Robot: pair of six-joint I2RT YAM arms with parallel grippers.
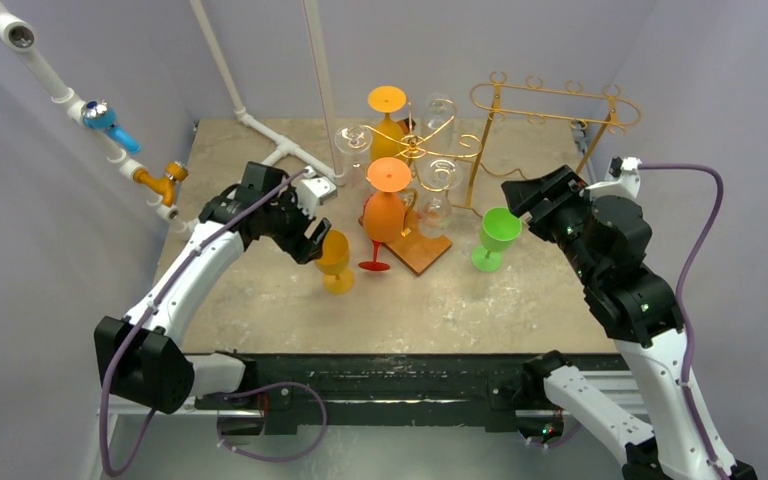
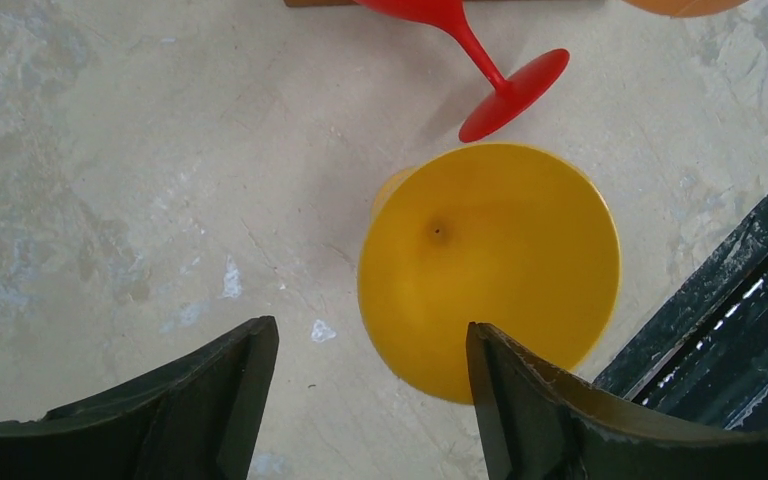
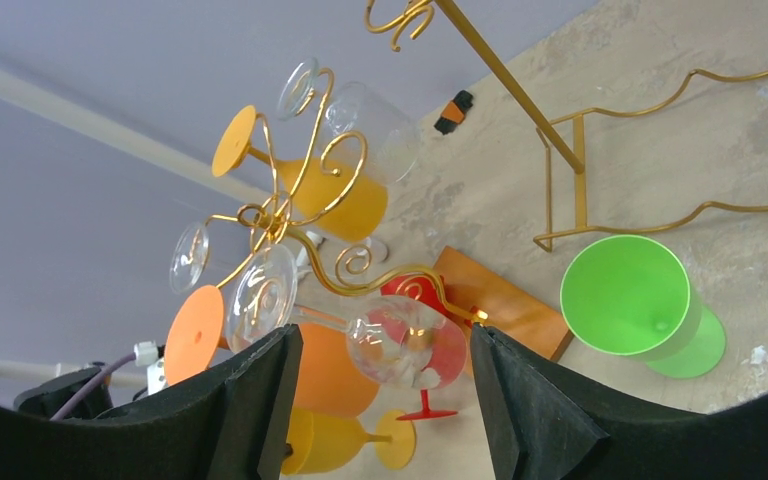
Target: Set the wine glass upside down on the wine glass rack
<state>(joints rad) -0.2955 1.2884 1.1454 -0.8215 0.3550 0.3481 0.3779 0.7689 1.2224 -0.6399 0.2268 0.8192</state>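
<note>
A yellow wine glass (image 1: pixel 335 262) is on the table left of the gold wire rack (image 1: pixel 415 150). My left gripper (image 1: pixel 312 240) is open right beside its bowl. In the left wrist view the yellow glass (image 2: pixel 490 265) shows as a round face ahead of the left gripper (image 2: pixel 370 330), and the right finger (image 2: pixel 520 400) overlaps its edge. A green wine glass (image 1: pixel 495 238) stands upright right of the rack, with my right gripper (image 1: pixel 525 200) open just beyond it. In the right wrist view the green glass (image 3: pixel 630 300) lies off to the right of the open right gripper (image 3: pixel 385 335).
Two orange glasses (image 1: pixel 386 205) and several clear ones (image 1: pixel 438 195) hang upside down on the rack over its wooden base (image 1: pixel 422 248). A red glass (image 1: pixel 373 262) lies at that base. A second gold rack (image 1: pixel 550 110) is back right. White pipes (image 1: pixel 55 85) run at left.
</note>
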